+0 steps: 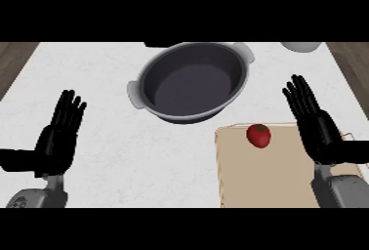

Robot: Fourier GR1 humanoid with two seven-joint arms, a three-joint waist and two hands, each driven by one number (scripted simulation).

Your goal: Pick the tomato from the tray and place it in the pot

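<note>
Head view, single frame.

Right hand [319, 132]: fingers straight and close together, tips pointing away from the robot and canted slightly inward. Holds nothing. It hangs over the right part of the tray [267, 178].

Left hand [56, 139]: fingers likewise straight, nothing held, resting over bare counter [144, 161] at the view's left.

Tomato [258, 135]: on the tray, near its far left corner, green calyx turned away from the robot. It is apart from both hands. From the right fingers it lies inward, on their little-finger side, about level with where the fingers meet the palm. From the left fingers it lies far across the counter, on the other side of the tray edge.

Long axis: the tomato looks slightly longer stem-to-base than across. That axis runs roughly parallel to the right fingers, so they would close across its narrower width.

Pot [191, 85]: open, nothing visible inside, beyond the tomato and to its inner side, close to the tray's far left corner.

Judgement: of the 2 hands, the right is plainly nearer, so the pick falls to it. No grasp has been made. The move needs a sideways shift inward, then a descent.
</note>
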